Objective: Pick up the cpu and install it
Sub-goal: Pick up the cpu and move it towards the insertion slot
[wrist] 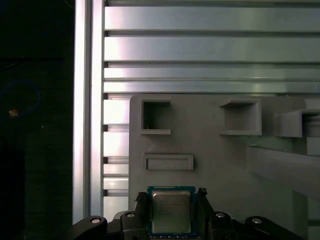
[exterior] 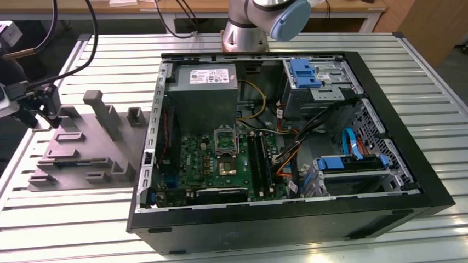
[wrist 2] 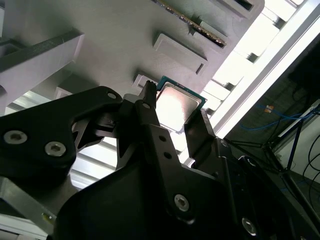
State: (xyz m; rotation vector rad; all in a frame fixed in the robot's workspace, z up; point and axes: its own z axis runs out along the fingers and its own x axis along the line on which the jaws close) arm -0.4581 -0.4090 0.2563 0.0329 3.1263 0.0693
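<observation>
1. The pincer is clenched on the cpu. One finger lies against each of two opposite edges, and the metal lid faces the camera in both wrist views.
2. The cpu hangs at the edge of the grey tray, well above its face.
3. In the exterior view the pincer is at the left, over the tray on the slatted surface. It is well apart from the case and its socket.
4. To do this step well, I judge:
   - The grip should be even and on the rim only.
   - The chip should stay flat, because a tilt could let it slip.
   - The lift should go straight up, clear of the tray's raised blocks.
</observation>
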